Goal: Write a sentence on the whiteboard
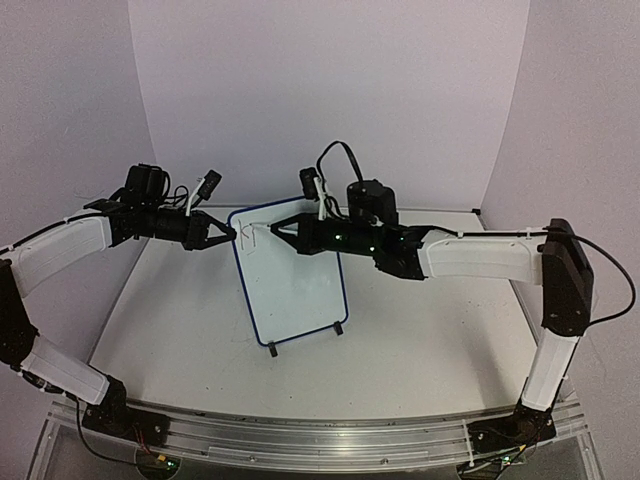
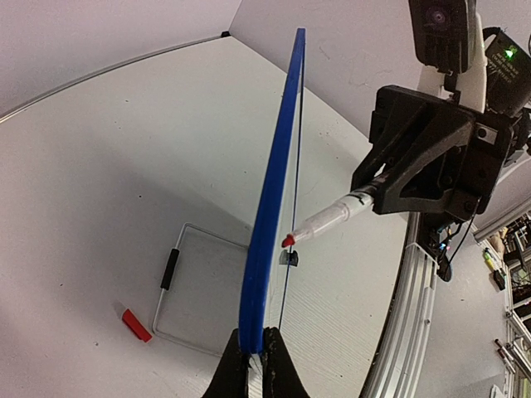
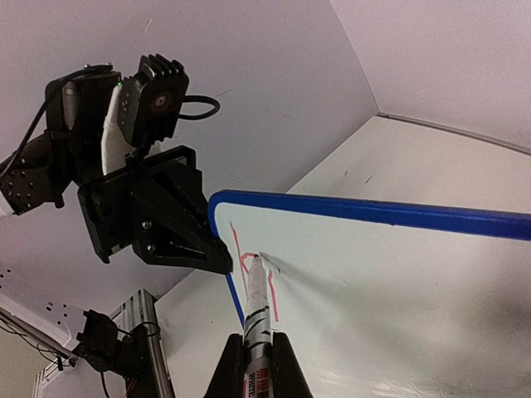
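The whiteboard [image 1: 292,285] stands upright at the centre of the overhead view, on a white table [image 1: 430,330]. The left gripper [image 1: 228,236] is clamped on its upper left frame edge. The right gripper [image 1: 277,229] pinches a marker [image 3: 258,294], its tip at the sentence [image 3: 246,262], of which only a few red strokes show in that corner.
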`<state>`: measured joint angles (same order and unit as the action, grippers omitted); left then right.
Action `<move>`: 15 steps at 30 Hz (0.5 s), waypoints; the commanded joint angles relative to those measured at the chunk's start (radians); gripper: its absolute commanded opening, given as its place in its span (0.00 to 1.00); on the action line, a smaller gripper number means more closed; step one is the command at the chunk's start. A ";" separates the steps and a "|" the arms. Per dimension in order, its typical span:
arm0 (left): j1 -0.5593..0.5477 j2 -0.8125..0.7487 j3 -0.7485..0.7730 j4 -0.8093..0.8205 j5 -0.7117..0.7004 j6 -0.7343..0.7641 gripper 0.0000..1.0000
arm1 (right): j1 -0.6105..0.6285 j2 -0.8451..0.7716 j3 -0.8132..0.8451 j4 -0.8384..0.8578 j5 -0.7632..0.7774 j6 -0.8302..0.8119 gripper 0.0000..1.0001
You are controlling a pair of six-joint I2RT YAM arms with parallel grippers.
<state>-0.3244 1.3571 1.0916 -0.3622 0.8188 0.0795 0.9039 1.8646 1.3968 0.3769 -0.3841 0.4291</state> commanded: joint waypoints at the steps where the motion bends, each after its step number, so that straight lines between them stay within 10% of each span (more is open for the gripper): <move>1: -0.006 -0.004 -0.001 -0.040 -0.031 0.047 0.00 | -0.001 0.012 0.041 0.011 0.028 -0.012 0.00; 15: -0.007 -0.007 -0.001 -0.042 -0.033 0.050 0.00 | -0.001 0.012 0.035 0.007 0.046 -0.008 0.00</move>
<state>-0.3244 1.3571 1.0916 -0.3622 0.8177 0.0795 0.9043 1.8664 1.3987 0.3725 -0.3592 0.4274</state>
